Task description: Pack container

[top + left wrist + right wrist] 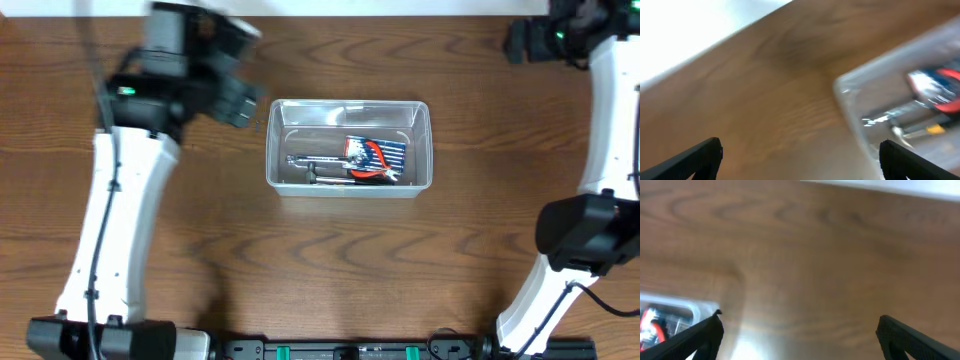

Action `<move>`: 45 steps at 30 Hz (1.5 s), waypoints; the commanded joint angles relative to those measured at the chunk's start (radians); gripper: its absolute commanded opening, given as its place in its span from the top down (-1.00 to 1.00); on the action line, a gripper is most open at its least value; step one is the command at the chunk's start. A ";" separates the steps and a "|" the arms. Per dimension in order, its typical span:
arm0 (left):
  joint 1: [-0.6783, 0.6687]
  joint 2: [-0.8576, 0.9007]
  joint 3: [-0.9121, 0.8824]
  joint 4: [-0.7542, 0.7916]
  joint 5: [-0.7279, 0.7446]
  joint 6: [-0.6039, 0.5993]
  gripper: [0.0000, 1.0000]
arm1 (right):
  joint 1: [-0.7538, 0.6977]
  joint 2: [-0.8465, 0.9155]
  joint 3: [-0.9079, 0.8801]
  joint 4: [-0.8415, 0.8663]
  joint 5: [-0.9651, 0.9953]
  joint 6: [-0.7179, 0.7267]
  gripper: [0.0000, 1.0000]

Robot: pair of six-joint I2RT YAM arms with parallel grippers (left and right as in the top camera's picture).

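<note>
Left tool [800, 157], jaws wide, near container [271, 150] rim

Container [350, 103] centre of table [330, 260]; tools [365, 160] inside, along front side; left claw [800, 146] near container's left end.

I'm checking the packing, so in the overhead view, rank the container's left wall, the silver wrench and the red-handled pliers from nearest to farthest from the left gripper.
From the left gripper, seen overhead:
1. The container, its left wall, the side facing the gripper.
2. The silver wrench, inside, in the container's left half.
3. The red-handled pliers, inside, toward the far right end.
</note>
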State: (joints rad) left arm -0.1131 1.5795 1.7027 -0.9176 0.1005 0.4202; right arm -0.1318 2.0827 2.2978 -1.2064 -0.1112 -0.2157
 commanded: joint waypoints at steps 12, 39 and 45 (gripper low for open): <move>0.206 0.007 -0.011 -0.220 0.027 -0.168 -0.97 | 0.104 -0.072 0.005 -0.226 0.063 0.122 -0.98; 0.087 -1.177 -0.941 0.084 0.059 -0.201 -0.97 | 0.247 -1.227 -1.275 0.277 0.158 0.208 -0.98; 0.087 -1.189 -0.979 0.082 0.060 -0.201 -0.97 | 0.247 -1.326 -1.471 0.361 0.197 0.208 -0.98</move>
State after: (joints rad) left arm -0.0219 0.3904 0.7242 -0.8440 0.1726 0.2314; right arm 0.1017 0.7895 0.8536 -0.8558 0.0544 -0.0292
